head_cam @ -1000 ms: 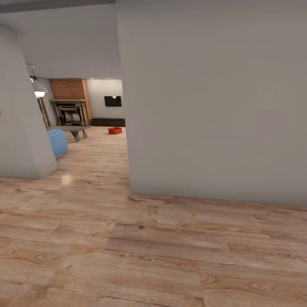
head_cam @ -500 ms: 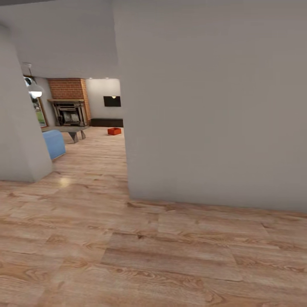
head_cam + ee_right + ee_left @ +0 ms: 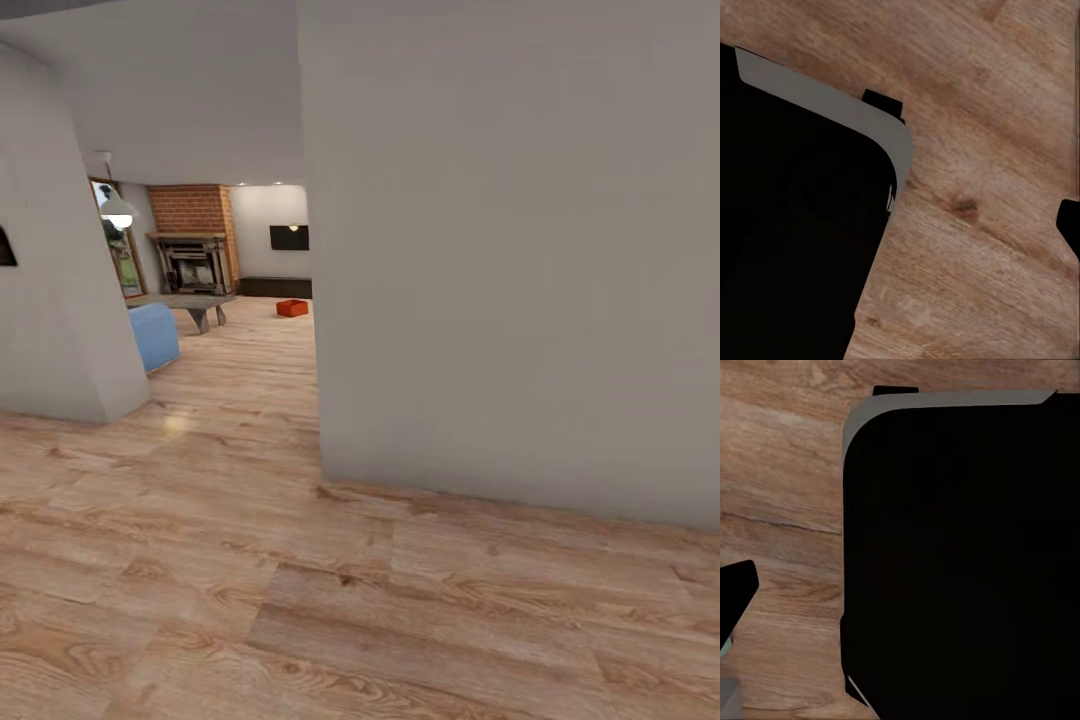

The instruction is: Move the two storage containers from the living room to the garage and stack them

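The approach to the living room is judged under way. One storage container (image 3: 292, 308) is seen far beyond the grey wall corner (image 3: 320, 440), near the brick fireplace (image 3: 192, 240). Driving through the opening is called for. Either hand's state cannot be told.

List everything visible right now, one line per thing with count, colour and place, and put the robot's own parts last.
storage container: one, orange-red, on the wood floor far down the room, before the low cabinet
fireplace: one, red brick with dark firebox, far wall
low cabinet: one, dark, along the far wall
coffee table: one, grey, before the fireplace
sofa: one, blue, partly behind the left wall
hanging lamp: one, white, lit, upper left
walls: grey-white, near right and left
wood floor: light planks, throughout
robot base: black with grey edge, over the planks in both wrist views
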